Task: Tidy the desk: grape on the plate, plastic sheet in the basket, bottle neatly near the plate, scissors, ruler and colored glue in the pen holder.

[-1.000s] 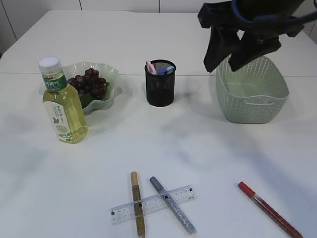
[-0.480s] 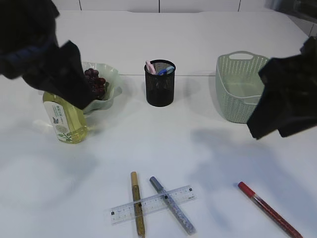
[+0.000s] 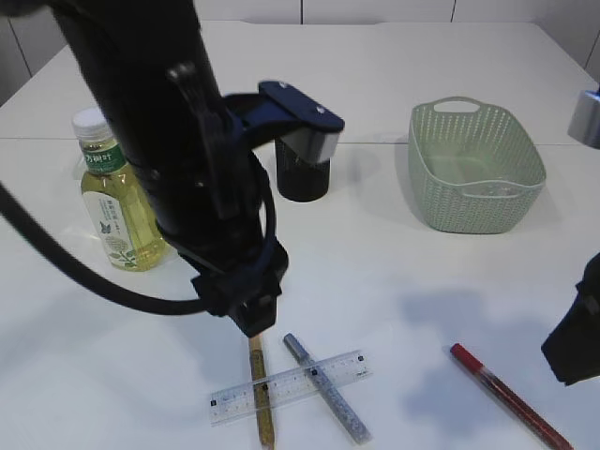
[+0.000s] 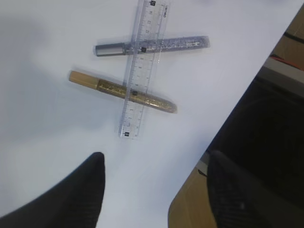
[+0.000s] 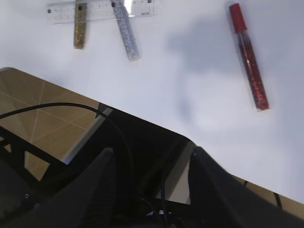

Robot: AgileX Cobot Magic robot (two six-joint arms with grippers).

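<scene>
A clear ruler (image 3: 291, 383) lies across a gold glue pen (image 3: 261, 394) and a silver glue pen (image 3: 328, 389) near the table's front; a red glue pen (image 3: 511, 398) lies further right. My left gripper (image 3: 251, 321) hangs just behind the gold pen. In its wrist view, the ruler (image 4: 142, 66), silver pen (image 4: 152, 46) and gold pen (image 4: 123, 91) lie ahead of the open, empty left gripper (image 4: 156, 190). At the front right edge my right gripper (image 3: 574, 339) is open and empty (image 5: 152, 190). The bottle (image 3: 114, 202) stands left. Grape, plate, scissors and plastic sheet are hidden.
The black mesh pen holder (image 3: 305, 178) shows partly behind the left arm. A green basket (image 3: 476, 169) stands at the back right. The table's front edge (image 4: 209, 142) runs close to the left gripper, with floor beyond it.
The left arm swept from beside the bottle to the centre front, over the glue pens, and its jaws widened a little. The right arm dropped from the basket to the front right edge.
</scene>
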